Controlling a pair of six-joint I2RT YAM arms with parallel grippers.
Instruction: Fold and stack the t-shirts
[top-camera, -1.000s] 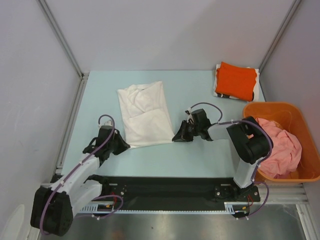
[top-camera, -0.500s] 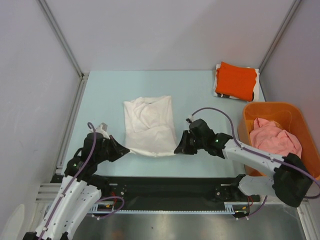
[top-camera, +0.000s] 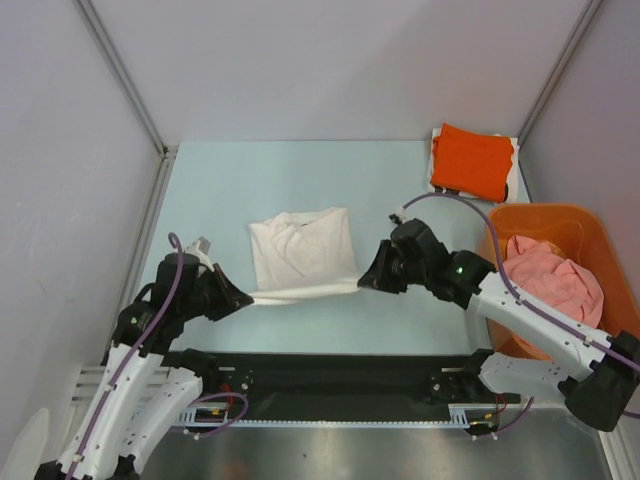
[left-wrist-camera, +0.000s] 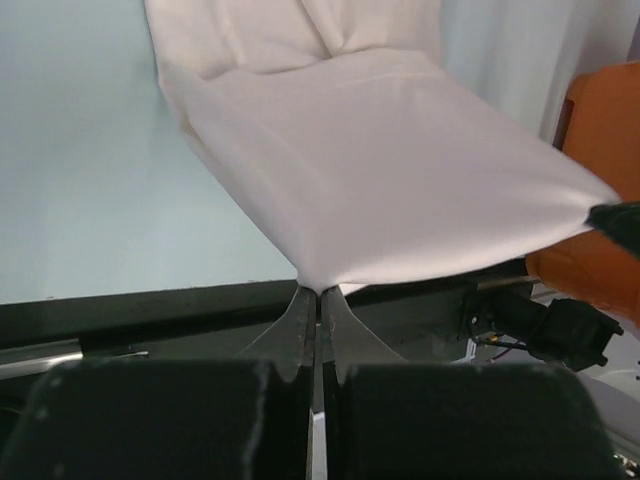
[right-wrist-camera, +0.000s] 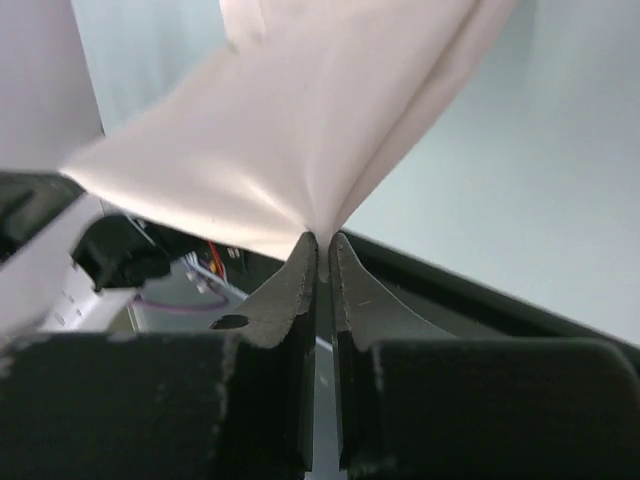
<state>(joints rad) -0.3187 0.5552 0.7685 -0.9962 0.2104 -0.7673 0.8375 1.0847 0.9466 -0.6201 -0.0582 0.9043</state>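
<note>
A white t-shirt (top-camera: 301, 252) lies partly folded mid-table, its near edge lifted and stretched between both grippers; no print shows. My left gripper (top-camera: 244, 298) is shut on its near left corner (left-wrist-camera: 318, 283). My right gripper (top-camera: 364, 281) is shut on its near right corner (right-wrist-camera: 322, 232). The cloth hangs taut between them, above the table. A folded orange t-shirt (top-camera: 473, 160) lies on another folded white cloth at the far right. A pink t-shirt (top-camera: 555, 290) is bunched in the orange basket (top-camera: 578, 222).
The rigid orange basket stands at the right edge, close to my right arm. A black rail (top-camera: 330, 375) runs along the table's near edge. Grey walls and metal posts (top-camera: 120, 75) enclose the table.
Both grippers have risen and lifted the white shirt's near edge off the table. The shirt now looks shorter front to back.
</note>
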